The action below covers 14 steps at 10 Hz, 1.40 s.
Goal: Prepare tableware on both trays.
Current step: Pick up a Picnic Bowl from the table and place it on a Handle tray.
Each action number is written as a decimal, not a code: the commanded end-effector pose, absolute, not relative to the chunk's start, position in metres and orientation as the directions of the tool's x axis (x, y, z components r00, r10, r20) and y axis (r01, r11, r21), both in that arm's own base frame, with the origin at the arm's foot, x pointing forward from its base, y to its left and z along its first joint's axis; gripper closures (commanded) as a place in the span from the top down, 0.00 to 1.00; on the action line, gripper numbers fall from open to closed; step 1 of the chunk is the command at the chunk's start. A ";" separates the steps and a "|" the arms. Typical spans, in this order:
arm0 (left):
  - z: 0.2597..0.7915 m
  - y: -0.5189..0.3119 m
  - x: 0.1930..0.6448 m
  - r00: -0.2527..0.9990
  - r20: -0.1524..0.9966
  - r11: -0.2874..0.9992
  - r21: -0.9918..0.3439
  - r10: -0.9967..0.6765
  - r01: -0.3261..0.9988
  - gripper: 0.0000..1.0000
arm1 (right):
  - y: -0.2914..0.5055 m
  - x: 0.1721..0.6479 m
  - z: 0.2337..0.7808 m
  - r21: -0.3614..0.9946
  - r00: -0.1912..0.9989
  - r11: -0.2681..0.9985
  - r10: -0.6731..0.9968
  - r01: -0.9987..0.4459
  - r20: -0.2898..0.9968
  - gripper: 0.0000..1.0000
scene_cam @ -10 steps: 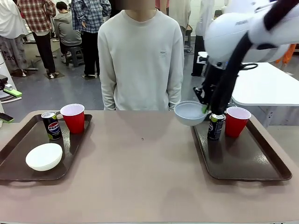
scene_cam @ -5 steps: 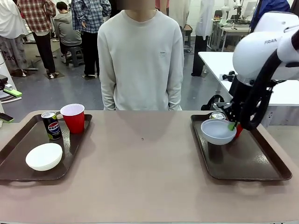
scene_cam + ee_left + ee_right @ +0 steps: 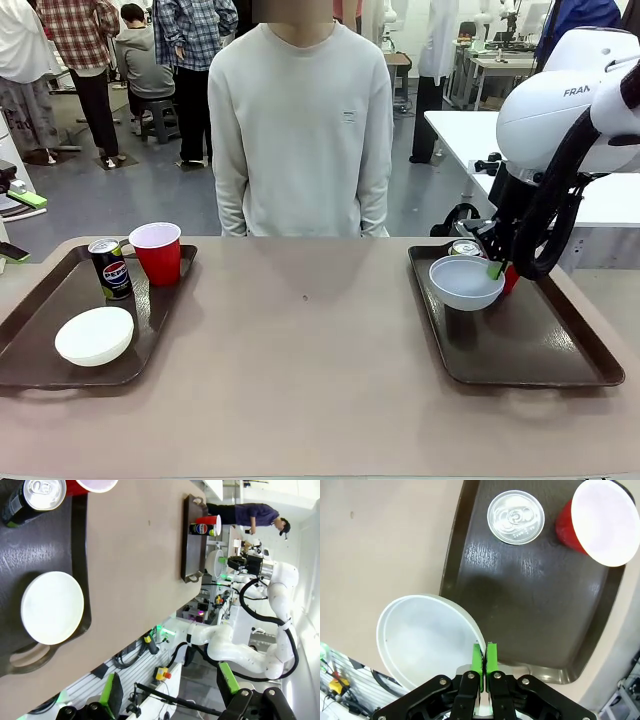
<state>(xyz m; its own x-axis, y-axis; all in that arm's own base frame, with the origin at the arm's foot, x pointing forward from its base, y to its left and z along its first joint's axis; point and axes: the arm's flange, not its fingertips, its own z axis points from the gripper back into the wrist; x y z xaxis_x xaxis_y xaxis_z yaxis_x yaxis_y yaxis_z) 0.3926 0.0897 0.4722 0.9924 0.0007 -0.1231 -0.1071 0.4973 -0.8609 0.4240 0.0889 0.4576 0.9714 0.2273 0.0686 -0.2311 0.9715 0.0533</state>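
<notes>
My right gripper (image 3: 495, 268) is shut on the rim of the grey-blue bowl (image 3: 466, 282), holding it well above the left part of the right tray (image 3: 540, 350). In the right wrist view the green pads (image 3: 477, 659) pinch the bowl (image 3: 425, 640) rim, with a can (image 3: 515, 517) and a red cup (image 3: 600, 522) farther along the tray (image 3: 540, 605). On the left tray (image 3: 40, 320) stand a white bowl (image 3: 94, 335), a can (image 3: 110, 268) and a red cup (image 3: 157, 253). My left gripper (image 3: 170, 687) hangs open high up, off to the left of the white bowl (image 3: 52, 607).
A person stands at the table's far edge, arms down, hands out of sight. Bare tabletop (image 3: 300, 340) lies between the two trays. A white table (image 3: 560, 180) stands behind the right arm.
My right arm carried the grey-blue bowl rightward and down, from beyond the right tray's far left corner to over the tray. In the last half second it barely moved.
</notes>
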 end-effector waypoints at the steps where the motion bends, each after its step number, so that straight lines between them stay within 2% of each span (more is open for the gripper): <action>1: 0.474 0.091 0.391 0.993 -0.116 0.486 -0.868 -0.003 -0.100 1.00 | 0.085 0.431 0.441 0.019 0.974 0.976 0.214 -0.216 0.079 0.04; 6: 0.474 0.091 0.391 0.993 -0.116 0.486 -0.868 -0.003 -0.100 1.00 | 0.076 0.440 0.390 -0.052 0.957 0.959 0.282 -0.278 0.075 0.04; 11: 0.474 0.091 0.391 0.993 -0.116 0.486 -0.868 -0.003 -0.100 1.00 | 0.066 0.448 0.363 -0.045 0.957 0.956 0.290 -0.289 0.008 0.04; 14: 0.474 0.091 0.391 0.993 -0.116 0.486 -0.868 -0.003 -0.100 1.00 | 0.066 0.446 0.372 -0.061 0.963 0.961 0.270 -0.270 -0.004 0.31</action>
<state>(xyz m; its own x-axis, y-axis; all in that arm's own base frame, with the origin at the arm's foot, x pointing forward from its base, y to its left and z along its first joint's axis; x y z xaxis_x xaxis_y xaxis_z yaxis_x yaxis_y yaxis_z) 0.3926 0.0898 0.4722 0.9924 0.0008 -0.1231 -0.1072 0.4973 -0.8609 0.4452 0.0683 0.3620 0.9640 0.2659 -0.0028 -0.2658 0.9636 -0.0299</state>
